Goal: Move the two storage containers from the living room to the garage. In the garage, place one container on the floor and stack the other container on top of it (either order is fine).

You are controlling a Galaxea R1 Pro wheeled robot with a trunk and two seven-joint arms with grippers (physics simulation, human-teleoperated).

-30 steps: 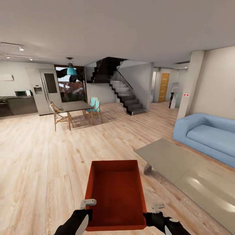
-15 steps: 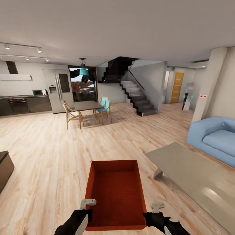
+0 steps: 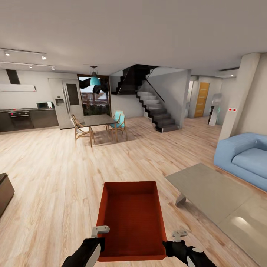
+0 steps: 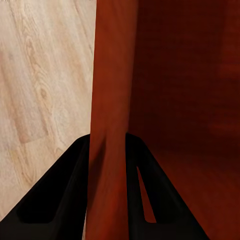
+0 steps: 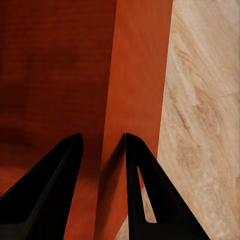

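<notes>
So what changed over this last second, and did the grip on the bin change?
Only the view swung: sofa and low table slid right, and a dark cabinet edge came in at left, so the robot turned. The bin sits the same between the left gripper and right gripper, each still clamped on a side wall.

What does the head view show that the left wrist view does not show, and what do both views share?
Head view alone: the room around the storage container, with the blue sofa, the low grey table, the staircase, the dining table and the kitchen; also the right gripper at the opposite wall.

Left wrist view alone: the left gripper up close, one finger on each face of the container's thin side wall.

Both: the orange-red container, the left gripper and the light wood plank flooring.
</notes>
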